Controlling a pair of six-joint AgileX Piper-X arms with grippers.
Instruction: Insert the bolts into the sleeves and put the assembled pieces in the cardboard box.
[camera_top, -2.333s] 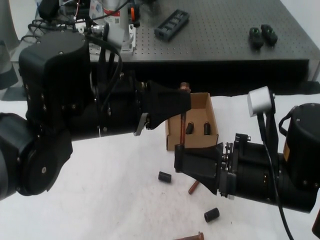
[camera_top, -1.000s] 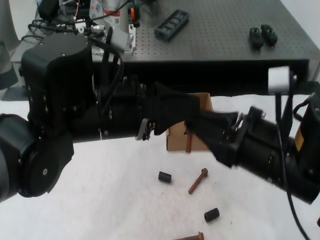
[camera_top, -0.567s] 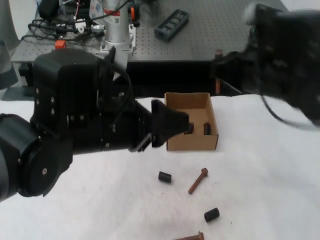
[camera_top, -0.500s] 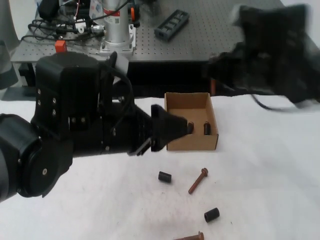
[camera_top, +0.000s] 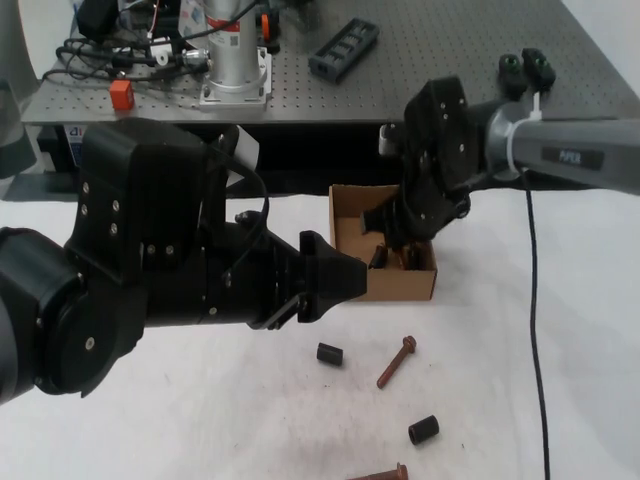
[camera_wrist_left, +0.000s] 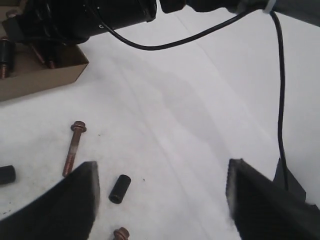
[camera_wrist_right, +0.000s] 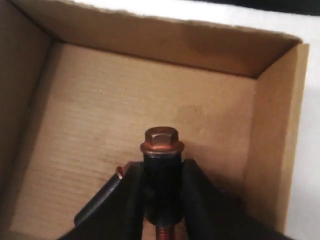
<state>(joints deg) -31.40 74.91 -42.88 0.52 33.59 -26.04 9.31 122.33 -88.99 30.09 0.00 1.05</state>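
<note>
A: Right tool (camera_wrist_right: 163, 192) has swung down into the box (camera_wrist_right: 150, 35). Room?
B: Some; its walls stand clear of the piece (camera_wrist_right: 162, 160), a black sleeve (camera_wrist_right: 162, 175) with a copper hex-headed bolt (camera_wrist_right: 161, 141), clamped in that tool. Left tool (camera_wrist_left: 165, 200) gapes wide over open bench (camera_wrist_left: 200, 100), loose bolt (camera_wrist_left: 73, 147) beneath.

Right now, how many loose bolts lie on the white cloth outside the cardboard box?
2. One bolt lies in front of the cardboard box; a second bolt at the near edge, partly cut off. Others may lie hidden.
</note>
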